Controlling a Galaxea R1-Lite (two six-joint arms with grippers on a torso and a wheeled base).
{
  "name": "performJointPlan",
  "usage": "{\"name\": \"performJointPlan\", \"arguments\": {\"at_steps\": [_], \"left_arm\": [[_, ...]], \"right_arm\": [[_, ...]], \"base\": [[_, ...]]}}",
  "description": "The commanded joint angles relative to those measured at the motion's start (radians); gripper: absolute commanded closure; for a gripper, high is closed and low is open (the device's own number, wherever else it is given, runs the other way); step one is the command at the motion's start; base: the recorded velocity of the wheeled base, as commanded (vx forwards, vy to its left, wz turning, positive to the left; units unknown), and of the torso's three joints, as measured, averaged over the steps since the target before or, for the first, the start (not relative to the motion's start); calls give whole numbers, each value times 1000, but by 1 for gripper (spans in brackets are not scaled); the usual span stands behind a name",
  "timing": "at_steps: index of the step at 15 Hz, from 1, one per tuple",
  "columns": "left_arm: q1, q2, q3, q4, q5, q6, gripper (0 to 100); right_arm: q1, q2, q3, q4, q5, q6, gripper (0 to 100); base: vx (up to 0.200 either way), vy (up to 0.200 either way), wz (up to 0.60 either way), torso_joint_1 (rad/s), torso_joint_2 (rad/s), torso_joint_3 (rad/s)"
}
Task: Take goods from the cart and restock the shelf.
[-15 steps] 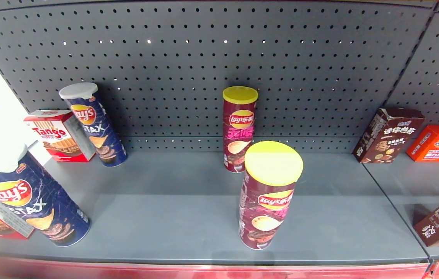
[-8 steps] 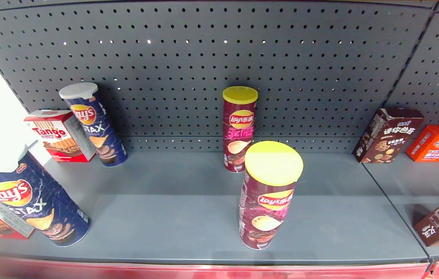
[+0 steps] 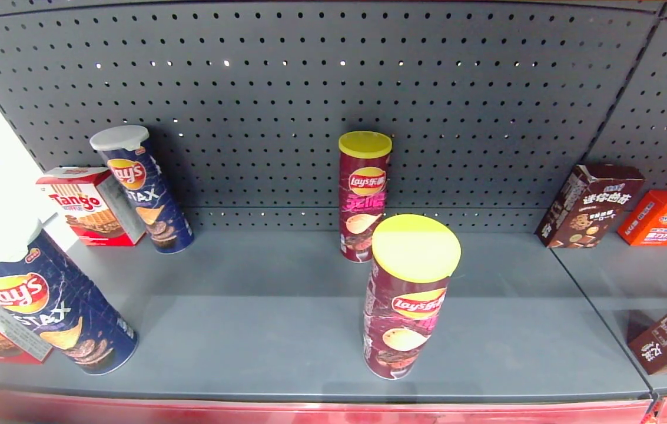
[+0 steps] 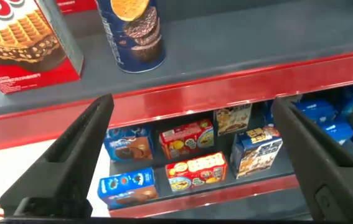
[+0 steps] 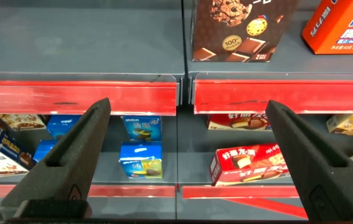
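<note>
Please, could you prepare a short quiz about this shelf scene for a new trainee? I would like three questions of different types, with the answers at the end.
1. True or false: the front maroon can lies on its side on the shelf.
2. Choose one: what colour is the lid of the blue can standing by the back wall? A yellow, B white, C red.
3. Fill the gap: the left gripper and the right gripper are both ____ and hold nothing.

Key
1. False: it stands upright.
2. B
3. open
</note>
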Motion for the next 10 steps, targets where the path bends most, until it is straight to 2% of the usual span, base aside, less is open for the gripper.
{"name": "performJointPlan", "arguments": {"at_steps": [1, 2, 4, 5, 6, 8, 9, 10], "left_arm": [[0, 2, 0, 0, 1, -1, 0], [0, 2, 0, 0, 2, -4, 0], [0, 2, 0, -2, 57, -4, 0], [0, 2, 0, -2, 103, -6, 0], [0, 2, 0, -2, 105, -10, 0], [0, 2, 0, -2, 103, -6, 0], [0, 2, 0, -2, 102, -1, 0], [0, 2, 0, -3, 100, 2, 0]], "right_arm": [[0, 1, 0, 0, 0, 0, 0], [0, 1, 0, 2, 2, -2, 0], [0, 1, 0, 2, 2, -2, 0], [3, -2, 0, 2, 2, 0, 0], [21, 6, 0, 3, -1, 0, 0], [1, 9, 0, 2, -15, 13, 0], [3, 58, -34, 0, -7, 17, 0], [-2, 193, -212, -2, -7, 27, 0]], "base": [[0, 0, 0, 0, 0, 0], [0, 0, 0, 0, 0, 0], [0, 0, 0, 0, 0, 0], [0, 0, 0, 0, 0, 0], [0, 0, 0, 0, 0, 0], [0, 0, 0, 0, 0, 0], [0, 0, 0, 0, 0, 0], [0, 0, 0, 0, 0, 0]]}}
